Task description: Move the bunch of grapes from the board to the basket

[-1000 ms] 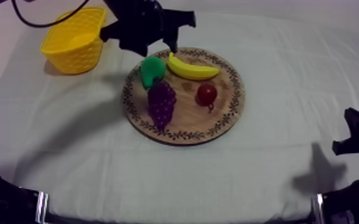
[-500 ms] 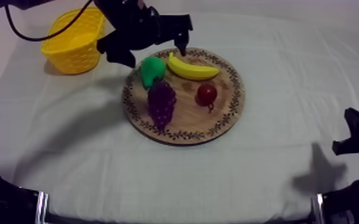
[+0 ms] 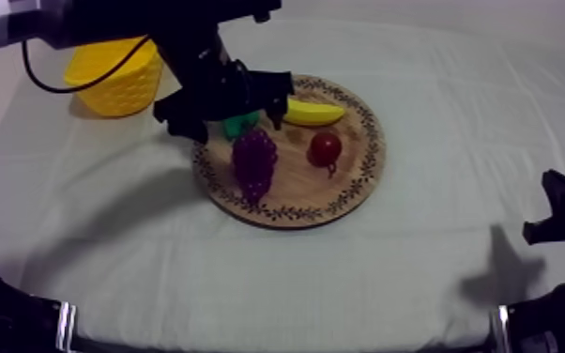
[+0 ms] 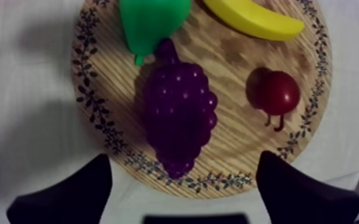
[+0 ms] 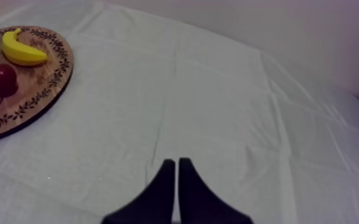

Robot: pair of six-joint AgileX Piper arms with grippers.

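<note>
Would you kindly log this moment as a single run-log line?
left gripper: open, over bunch of grapes | bunch of grapes: ungrasped, on wooden board | right gripper: shut, over cloth

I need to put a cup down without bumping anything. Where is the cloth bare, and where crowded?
Free: the cloth between the board and the right gripper, and the strip from the board to the near edge. Crowded: the board, holding banana, small red fruit, and pear and grapes under the open left gripper, whose arm crosses the gap to the basket.

Bunch of grapes [image 3: 254, 164], 12 o'clock: pear [image 3: 241, 125] touches its stem end.
3 o'clock: small red fruit [image 3: 325, 147] apart, bare wooden board [image 3: 291, 192] between.
6, 9 o'clock: open cloth [image 3: 136, 221].
</note>
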